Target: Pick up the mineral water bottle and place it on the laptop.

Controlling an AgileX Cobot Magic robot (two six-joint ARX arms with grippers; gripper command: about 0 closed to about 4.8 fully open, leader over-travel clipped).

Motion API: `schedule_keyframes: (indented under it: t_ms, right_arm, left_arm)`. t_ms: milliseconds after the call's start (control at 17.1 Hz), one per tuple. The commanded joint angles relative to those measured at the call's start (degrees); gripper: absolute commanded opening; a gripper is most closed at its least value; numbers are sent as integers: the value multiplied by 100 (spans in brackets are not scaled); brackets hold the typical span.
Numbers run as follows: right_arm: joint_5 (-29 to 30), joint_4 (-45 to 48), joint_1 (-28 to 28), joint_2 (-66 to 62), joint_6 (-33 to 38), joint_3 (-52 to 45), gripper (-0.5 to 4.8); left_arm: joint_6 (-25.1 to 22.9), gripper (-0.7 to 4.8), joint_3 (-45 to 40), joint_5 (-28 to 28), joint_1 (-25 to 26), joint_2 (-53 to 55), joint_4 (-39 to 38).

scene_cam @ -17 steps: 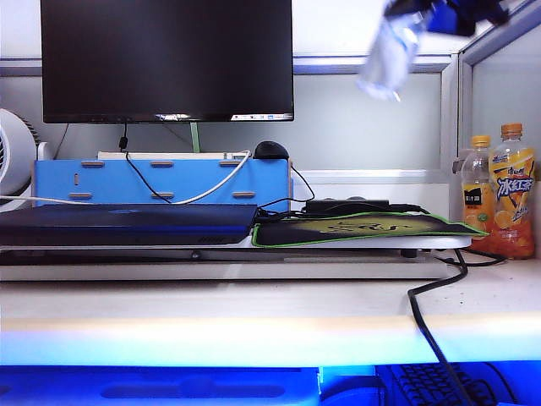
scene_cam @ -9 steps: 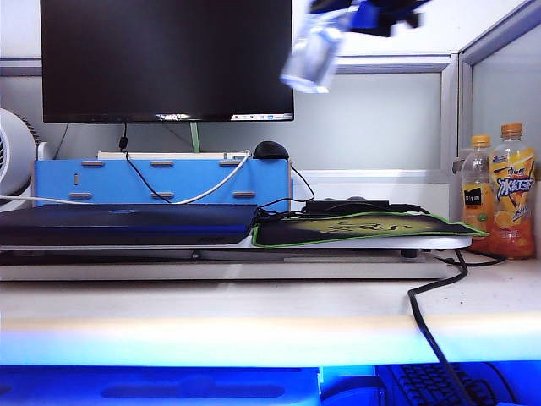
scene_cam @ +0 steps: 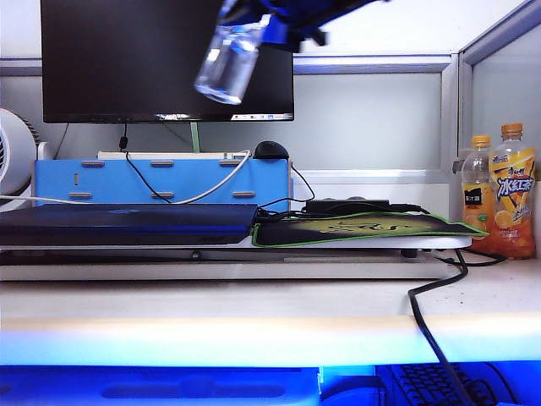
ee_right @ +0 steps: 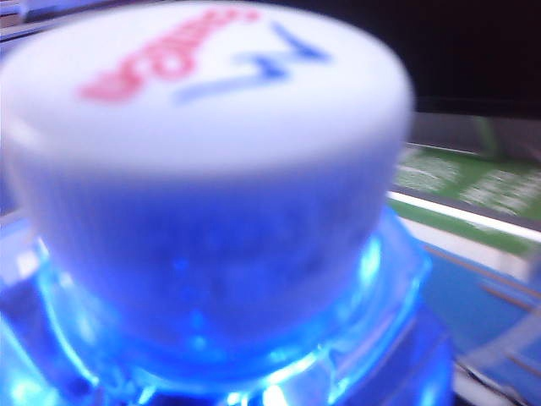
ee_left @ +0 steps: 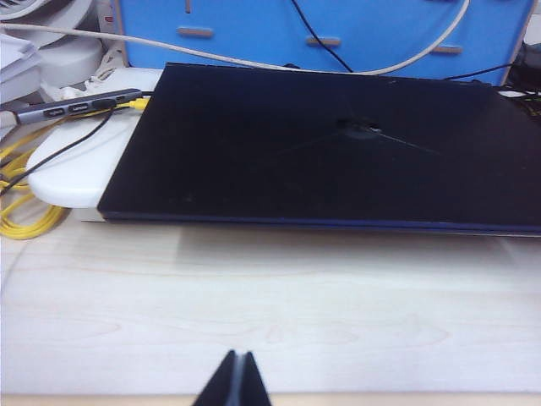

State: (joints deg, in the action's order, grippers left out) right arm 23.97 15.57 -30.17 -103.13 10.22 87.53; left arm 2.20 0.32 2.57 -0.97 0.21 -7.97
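Fingers of the left gripper (ee_left: 236, 379) are pressed tight together with nothing between them. They hang low over the pale wooden table (ee_left: 270, 321), just in front of the laptop (ee_left: 338, 144), a wide, thin, dark slab that lies flat.

Fingers of the right gripper (scene_cam: 254, 21) are up high, in front of the big black monitor (scene_cam: 127, 59). They are blurry, but they are clamped on the top part of the mineral water bottle (scene_cam: 226, 63), a clear plastic bottle with a blue tint. The bottle hangs tilted in the air, well above the right end of the laptop (scene_cam: 127, 224), and touches nothing else.

From left to right on the table you can see a white round fan (scene_cam: 13, 156), a blue box with slots (scene_cam: 161, 182), the laptop, a black mouse pad with a green edge (scene_cam: 363, 228) and two juice bottles with orange caps (scene_cam: 500, 190). A black mouse (scene_cam: 271, 150) sits on top of the blue box.

The right wrist view shows the bottle's white cap (ee_right: 207, 127) very close. It has red letters and a blue mark on top, too blurry to read. The juice bottles have orange labels with writing too small to read.
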Motion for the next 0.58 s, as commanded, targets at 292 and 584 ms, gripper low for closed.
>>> schedule_keyframes:
  t_ms: [292, 584]
  right_arm:
    - [-741, 199, -647, -951, -350, 1255, 9]
    - [-1705, 122, -981, -1478, -885, 1777, 12]
  left_arm:
    - [-4, -2, 7, 20, 7, -13, 26]
    - [-4, -2, 7, 17, 7, -13, 28]
